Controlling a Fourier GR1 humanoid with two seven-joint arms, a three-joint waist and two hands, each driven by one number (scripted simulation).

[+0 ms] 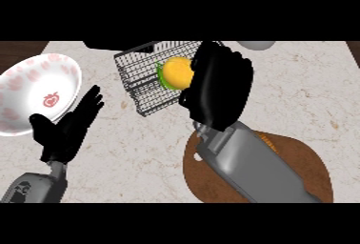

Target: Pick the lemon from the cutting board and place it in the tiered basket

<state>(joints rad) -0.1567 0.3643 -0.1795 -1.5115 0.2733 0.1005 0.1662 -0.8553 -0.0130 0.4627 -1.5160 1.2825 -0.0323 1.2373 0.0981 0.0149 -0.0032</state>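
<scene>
- Nearest: right forearm (256, 167), crossing board (313, 167) from near right and hiding most of it.
- Right hand (219, 86): hangs over basket (137, 83), back turned up, fingers curled down round lemon (175, 72); thumb partly showing.
- Lemon: off board, above basket's wire floor, tucked against left side of right hand, green patch at its left edge; cannot tell whether touching wire.
- Left hand (67, 126): rests at near left, fingers straight and close together, thumb apart, just beside plate (28, 81); holds nothing.
- Likely step: release into basket.
- Risk of rolling or bouncing out on release, given round fruit, hard wire and low walls; worse if let go from high up.
- Risk of fingers catching in wire mesh while opening or lifting away, then dragging or tipping basket.
- Risk to orange thing (267, 140) on board, half hidden just beside forearm: could get swept off by a low pull-back.
</scene>
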